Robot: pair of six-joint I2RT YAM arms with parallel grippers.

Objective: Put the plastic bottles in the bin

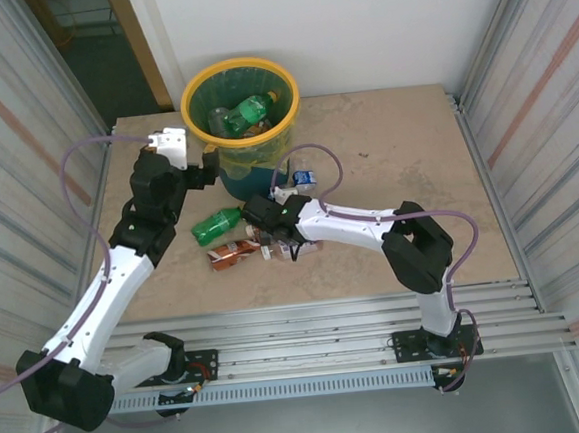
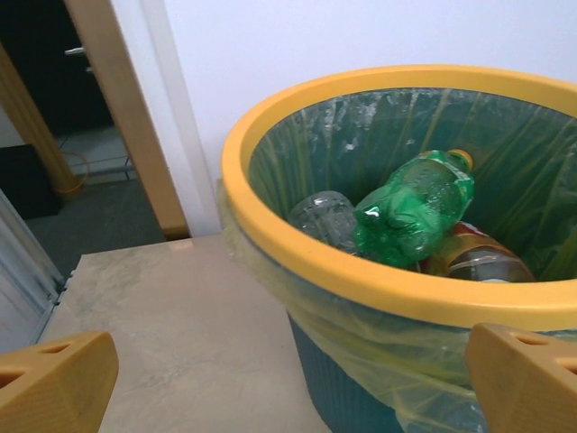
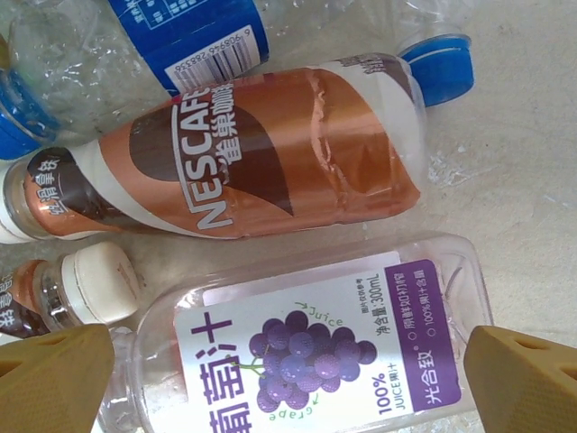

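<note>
- Three crushed plastic bottles (image 2: 410,212) lie inside the bin (image 2: 270,225): one green, one clear, one brown-orange.
- Several more crowd the mottled table (image 3: 532,180); the glossy Nescafé bottle (image 3: 270,153) lies just beside the clear grape-juice bottle (image 3: 315,352).
- The right gripper (image 3: 288,379) spreads wide astride the grape-juice bottle, unclamped.
- The left gripper (image 2: 288,383) gapes empty by the bin's thick yellow rim, with bare table to its left.

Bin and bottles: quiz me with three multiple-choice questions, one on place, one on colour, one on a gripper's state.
1. Where is the bin? A) far edge of the table; B) between the arm bases; C) on the floor.
2. Its rim's colour? A) red; B) yellow; C) blue.
3. The right gripper is: A) shut on a green bottle; B) shut, empty; C) open over a grape juice bottle.
A, it stands at the far side; B, the rim is yellow; C, its fingers stand wide apart.
</note>
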